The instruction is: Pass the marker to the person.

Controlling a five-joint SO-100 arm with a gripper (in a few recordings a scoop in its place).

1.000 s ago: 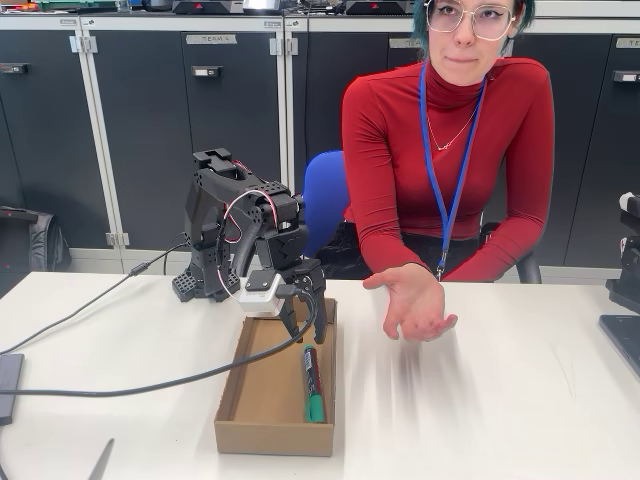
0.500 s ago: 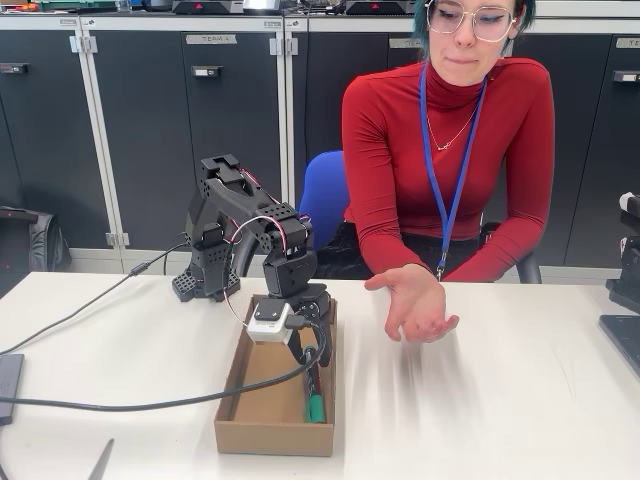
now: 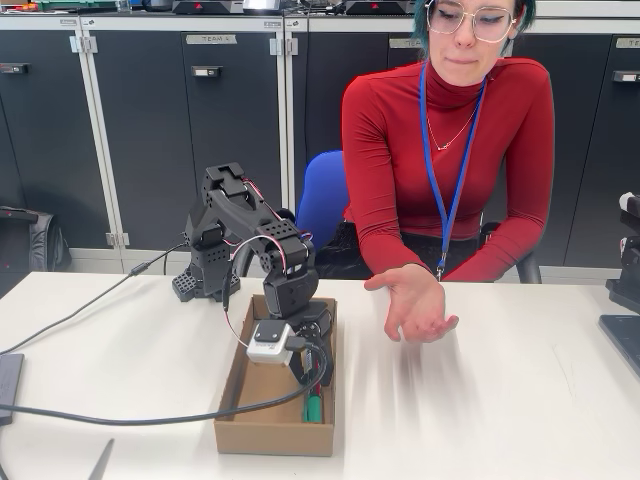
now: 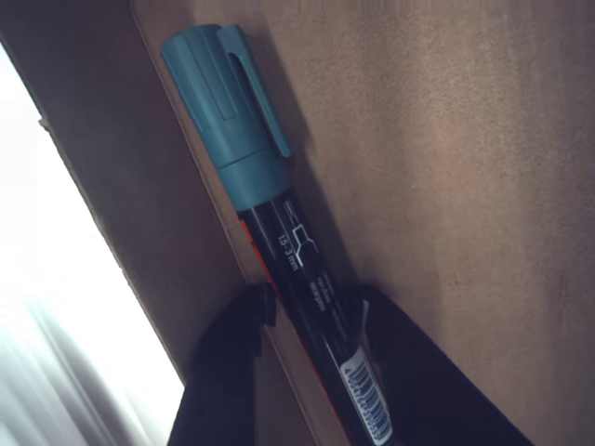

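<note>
The marker [image 4: 279, 242] lies along the right wall of the cardboard box [image 3: 240, 425], its dark barrel between the fingers of the end effector [image 4: 311, 311], which stand apart, one on each side.

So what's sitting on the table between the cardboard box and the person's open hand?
Nothing: in the fixed view the stretch of white table between the cardboard box and the person's hand is bare, with only shadow streaks on it.

marker [image 3: 314, 403]: barrel hidden behind gripper [image 3: 312, 378] | person [image 3: 447, 150]: head cropped at top edge
</note>
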